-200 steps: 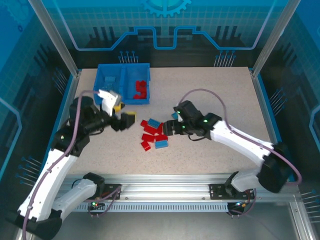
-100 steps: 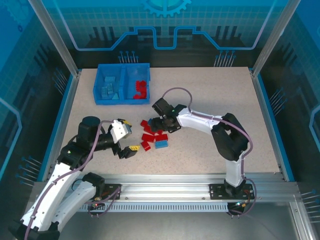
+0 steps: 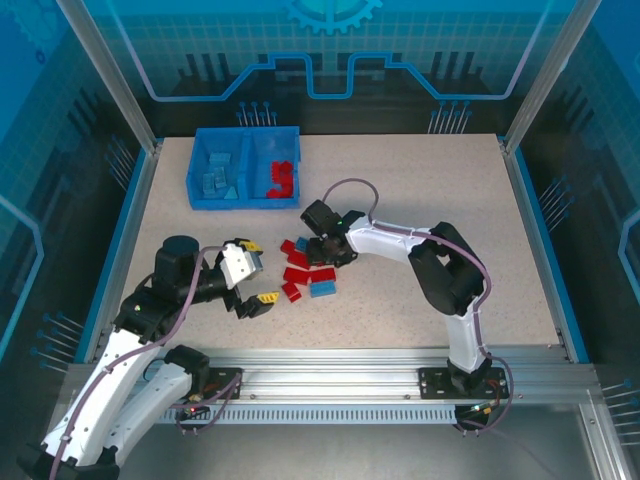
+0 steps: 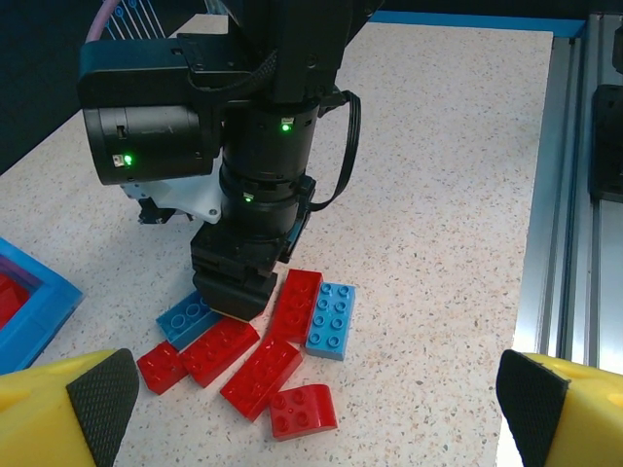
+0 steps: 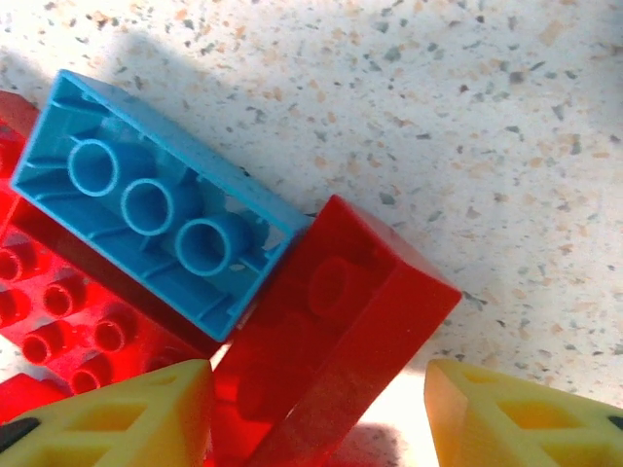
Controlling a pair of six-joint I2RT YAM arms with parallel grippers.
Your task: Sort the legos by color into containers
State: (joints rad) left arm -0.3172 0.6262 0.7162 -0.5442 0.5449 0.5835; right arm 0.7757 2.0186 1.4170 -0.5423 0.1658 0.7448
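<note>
Left gripper [image 3: 258,272] has retreated from bin [image 3: 243,201] — speckled table [image 3: 430,190], blue-glazed enclosure [image 3: 330,50].

Red lego [image 5: 336,350] btwn yellow fingertips [image 5: 117,418]

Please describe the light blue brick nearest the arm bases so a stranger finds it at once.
From the blue bin at the far left of the table, come nearer to the brick pile. The brick lies at its near right corner, studs up, alongside a red brick. The other blue brick lies by the right end effector; this one lies clear of it.
</note>
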